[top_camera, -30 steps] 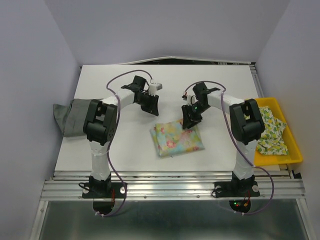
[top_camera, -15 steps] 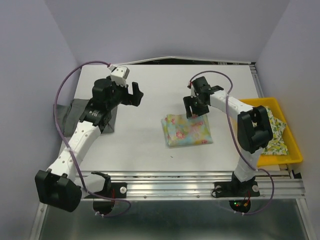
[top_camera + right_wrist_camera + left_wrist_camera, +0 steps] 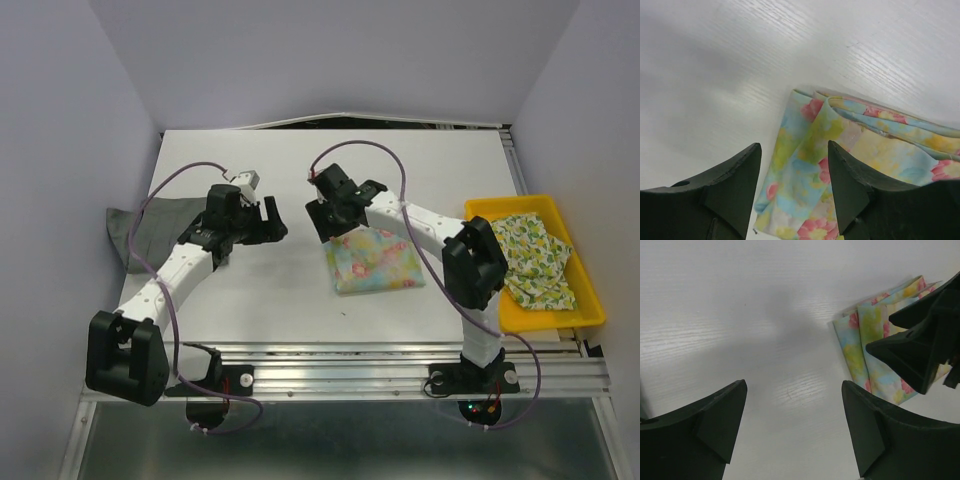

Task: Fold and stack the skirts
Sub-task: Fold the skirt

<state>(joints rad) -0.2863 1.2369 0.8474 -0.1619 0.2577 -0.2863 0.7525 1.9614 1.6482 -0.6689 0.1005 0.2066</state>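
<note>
A folded pastel yellow-blue skirt with pink flowers lies on the white table's middle. My right gripper hovers open over its back left corner; in the right wrist view the cloth's edge shows between and below the spread fingers. My left gripper is open just left of that, above bare table, with the flower skirt and the right gripper's fingers ahead to its right. A plain grey skirt hangs over the table's left edge. A pale green-yellow print skirt lies in the tray.
A yellow plastic tray sits at the table's right edge. Purple walls close in the left, back and right. A metal rail runs along the near edge by the arm bases.
The right gripper has slid left along the flower skirt's back edge to its left corner. The left arm has moved up and left, away from the skirt, and its jaws have opened wide.
</note>
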